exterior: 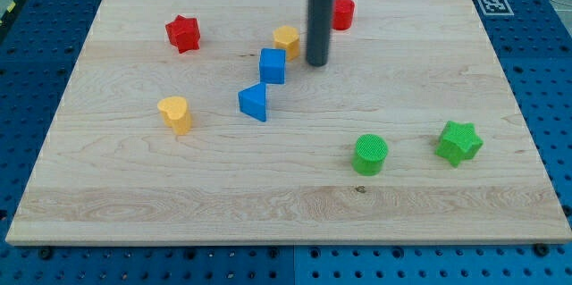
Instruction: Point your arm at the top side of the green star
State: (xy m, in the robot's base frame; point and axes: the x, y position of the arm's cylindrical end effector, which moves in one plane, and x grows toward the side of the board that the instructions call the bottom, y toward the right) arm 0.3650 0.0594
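The green star [459,142] lies at the view's right, below the middle of the wooden board [134,187]. My tip [317,62] stands near the view's top centre, far up and to the left of the star. It is just right of the yellow block [286,38] and the blue cube [273,65], and below and left of the red cylinder [343,12]. The rod's upper part runs out of the view's top.
A green cylinder [370,155] sits left of the star. A blue triangular block [255,102], a yellow heart [176,113] and a red star [183,33] lie on the left half. A printed marker [492,4] is beyond the board's top right corner.
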